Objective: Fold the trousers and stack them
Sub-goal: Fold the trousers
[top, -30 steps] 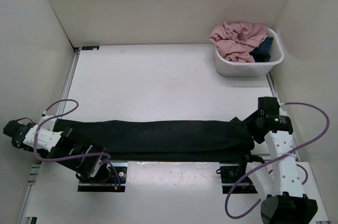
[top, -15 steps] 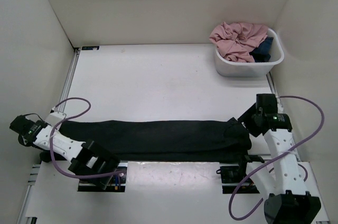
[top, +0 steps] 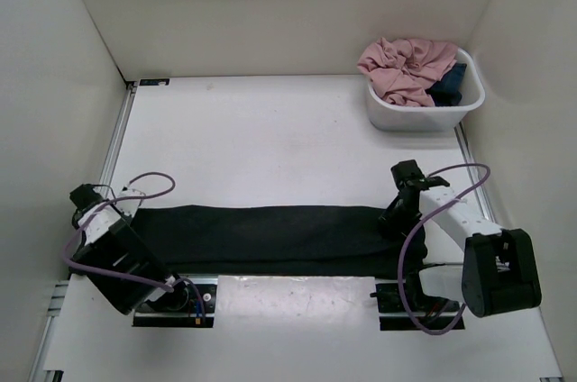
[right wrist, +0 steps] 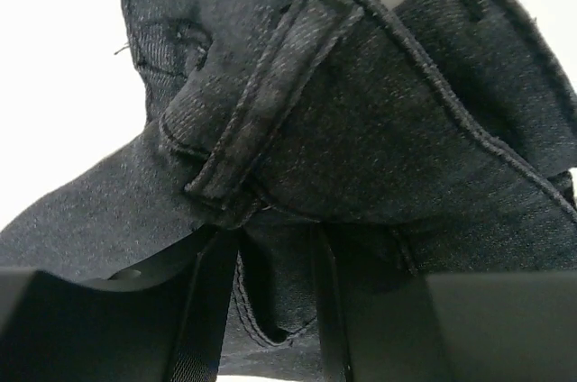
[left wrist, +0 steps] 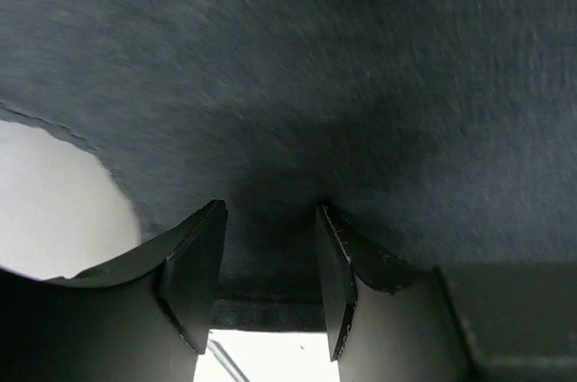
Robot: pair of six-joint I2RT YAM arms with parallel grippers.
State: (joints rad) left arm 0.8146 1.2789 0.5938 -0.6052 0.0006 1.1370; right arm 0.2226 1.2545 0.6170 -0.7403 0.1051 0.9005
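Note:
The black trousers (top: 270, 238) lie as one long flat strip across the near part of the table. My left gripper (top: 97, 213) is at their left end. In the left wrist view its jaws (left wrist: 270, 220) stand narrowly apart with dark cloth (left wrist: 361, 67) between them. My right gripper (top: 394, 218) is at the right end. In the right wrist view (right wrist: 275, 247) it is part open over a fold of the waistband, with a belt loop (right wrist: 270, 103) just beyond the fingertips.
A white tub (top: 416, 117) stands at the back right, holding a pink garment (top: 406, 67) and a small dark blue garment (top: 449, 85). White walls close in the table on three sides. The arm bases and purple cables sit along the near edge.
Both arms have swung inward onto the ends of the trousers. The left end of the strip is now covered by the left arm, and the right end has drawn a little to the left.

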